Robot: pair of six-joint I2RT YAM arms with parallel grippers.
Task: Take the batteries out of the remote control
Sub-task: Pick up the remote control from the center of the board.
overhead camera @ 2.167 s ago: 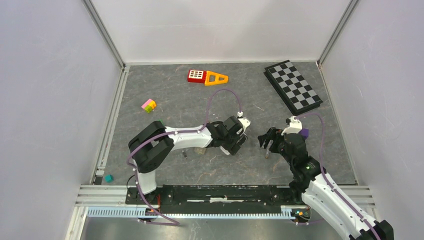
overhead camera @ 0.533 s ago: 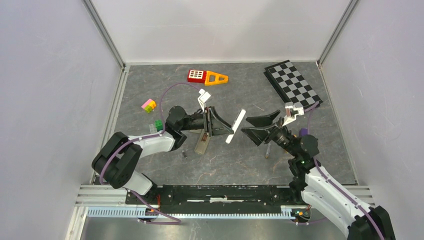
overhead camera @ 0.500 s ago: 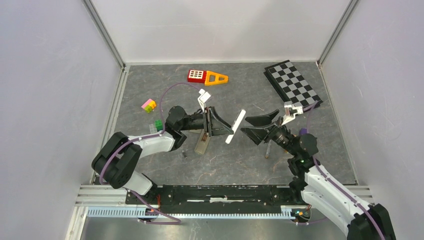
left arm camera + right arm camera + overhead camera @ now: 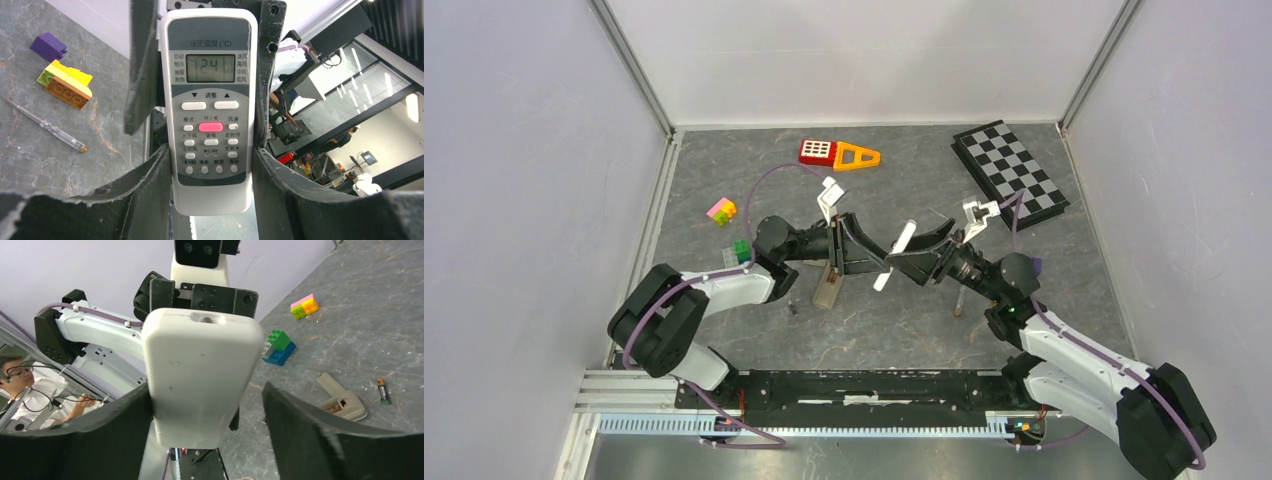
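Within left pincer (image 4: pixel 211 152), remote (image 4: pixel 210 75); right pincer (image 4: pixel 206 390) straddling.

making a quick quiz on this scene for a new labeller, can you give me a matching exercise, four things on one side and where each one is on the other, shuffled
Things
1. white remote
2. battery
3. checkerboard
4. red brick

Places
A. flat at the far right corner of the table
B. lying near the beige remote, not touching it
C. clamped in the left gripper, off the surface
D. at the far edge, against the orange triangle

Pairs: 1-C, 2-B, 3-A, 4-D
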